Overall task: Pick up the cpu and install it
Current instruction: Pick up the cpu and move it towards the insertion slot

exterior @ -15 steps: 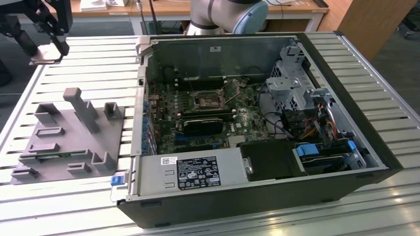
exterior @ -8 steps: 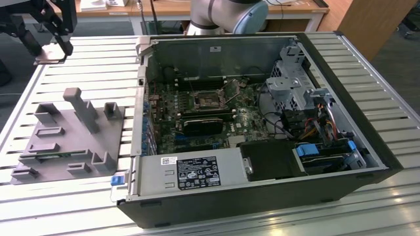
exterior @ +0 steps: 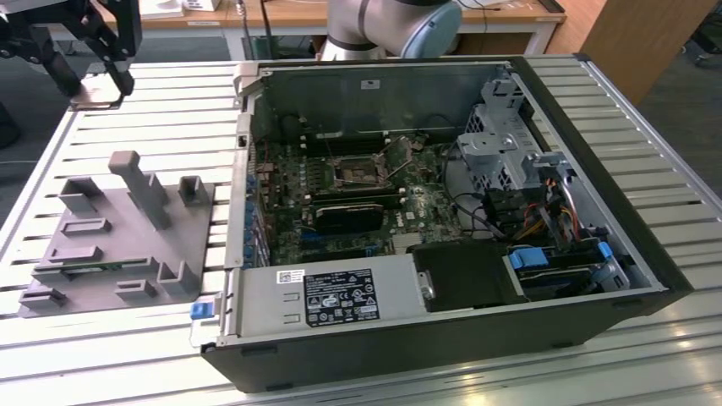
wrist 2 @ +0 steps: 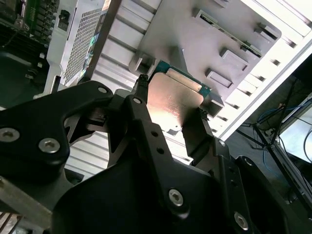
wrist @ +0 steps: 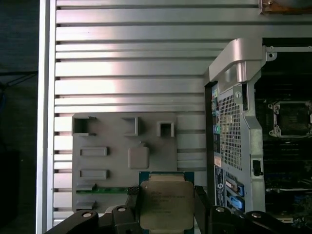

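Fingers (wrist: 201, 207) clamped on opposite edges of cpu (wrist: 166, 204), held flat, metal plate up, grey tray (wrist: 112, 136) beyond.

Gripper (wrist: 166, 199) pointing down, fingers (wrist 2: 146, 127) apparently clamped on the cpu (wrist: 165, 210)

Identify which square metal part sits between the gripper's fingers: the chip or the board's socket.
The cpu, the silvery green-edged chip, is clamped in the gripper. The dark-centred socket lies apart, inside the case.
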You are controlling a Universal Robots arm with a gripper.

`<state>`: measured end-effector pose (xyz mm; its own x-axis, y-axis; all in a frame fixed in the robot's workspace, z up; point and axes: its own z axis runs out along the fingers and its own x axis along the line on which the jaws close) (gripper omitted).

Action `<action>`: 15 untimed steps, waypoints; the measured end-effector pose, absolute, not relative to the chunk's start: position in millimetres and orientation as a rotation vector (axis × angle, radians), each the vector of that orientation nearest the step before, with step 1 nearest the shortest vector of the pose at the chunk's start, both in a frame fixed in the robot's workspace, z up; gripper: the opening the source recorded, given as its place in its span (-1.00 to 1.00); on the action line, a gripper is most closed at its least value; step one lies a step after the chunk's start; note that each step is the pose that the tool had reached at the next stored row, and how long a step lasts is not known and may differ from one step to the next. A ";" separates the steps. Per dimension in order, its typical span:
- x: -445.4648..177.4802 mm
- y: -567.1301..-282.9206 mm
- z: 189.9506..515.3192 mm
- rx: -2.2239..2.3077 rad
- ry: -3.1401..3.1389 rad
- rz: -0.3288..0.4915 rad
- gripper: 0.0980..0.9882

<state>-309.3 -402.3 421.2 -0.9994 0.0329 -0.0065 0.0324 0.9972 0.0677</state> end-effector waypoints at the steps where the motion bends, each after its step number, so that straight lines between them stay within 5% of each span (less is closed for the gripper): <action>1: -307.3 -402.3 421.2 0.051 3.132 0.106 -0.02; 15: -269.7 -402.0 420.7 0.051 3.132 0.106 -0.02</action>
